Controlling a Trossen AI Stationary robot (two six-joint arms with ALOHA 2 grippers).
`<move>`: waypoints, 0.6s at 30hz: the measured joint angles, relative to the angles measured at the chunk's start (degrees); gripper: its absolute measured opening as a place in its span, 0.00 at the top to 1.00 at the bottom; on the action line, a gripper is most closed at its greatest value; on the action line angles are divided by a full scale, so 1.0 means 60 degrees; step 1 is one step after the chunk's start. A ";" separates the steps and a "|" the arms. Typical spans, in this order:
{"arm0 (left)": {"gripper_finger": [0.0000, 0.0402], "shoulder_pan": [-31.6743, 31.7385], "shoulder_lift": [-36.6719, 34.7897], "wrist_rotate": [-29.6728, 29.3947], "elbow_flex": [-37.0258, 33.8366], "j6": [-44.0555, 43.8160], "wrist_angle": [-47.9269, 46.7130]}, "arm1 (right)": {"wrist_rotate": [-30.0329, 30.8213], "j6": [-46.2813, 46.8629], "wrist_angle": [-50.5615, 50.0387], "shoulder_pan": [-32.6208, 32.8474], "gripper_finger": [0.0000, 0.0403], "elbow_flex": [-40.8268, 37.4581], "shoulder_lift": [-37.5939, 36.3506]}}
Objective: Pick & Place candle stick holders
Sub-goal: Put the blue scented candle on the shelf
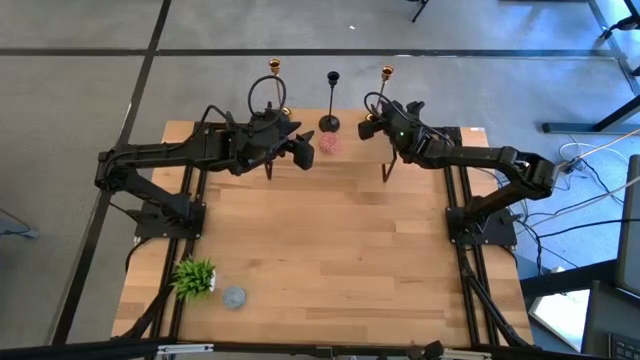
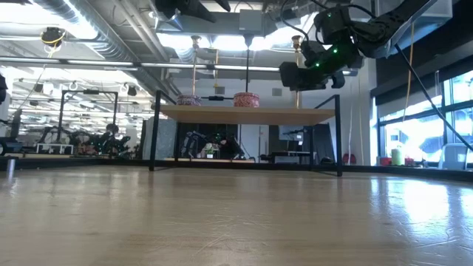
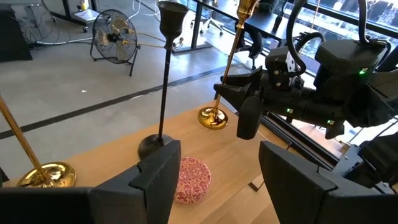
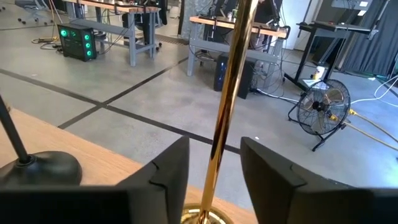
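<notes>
Three candle stick holders stand upright on their round bases along the table's far edge: a gold one [image 1: 274, 85], a black one [image 1: 332, 100] and a second gold one [image 1: 385, 80]. My right gripper [image 1: 372, 122] is open. Its fingers stand on either side of the second gold holder's stem [image 4: 225, 99], low down near the base, with a gap on each side. My left gripper [image 1: 305, 150] is open and empty, just left of the black holder's base [image 3: 155, 146], above a pink round thing [image 3: 189, 180].
A small green plant [image 1: 195, 277] and a grey round disc [image 1: 234, 297] sit at the near left of the wooden table [image 1: 330, 250]. The pink round thing [image 1: 328, 143] lies near the black holder's base. The table's middle and right hold nothing.
</notes>
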 joint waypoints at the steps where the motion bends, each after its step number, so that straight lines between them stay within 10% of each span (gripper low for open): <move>1: 0.47 -0.0001 0.0000 0.0025 0.0000 0.0002 0.0000 | 0.0012 0.0001 -0.0004 0.0029 0.61 0.0002 0.0000; 18: 0.47 -0.0044 0.0000 0.0100 0.0000 -0.0086 0.0039 | 0.1782 0.0120 -0.1422 0.1071 0.50 0.0002 -0.0898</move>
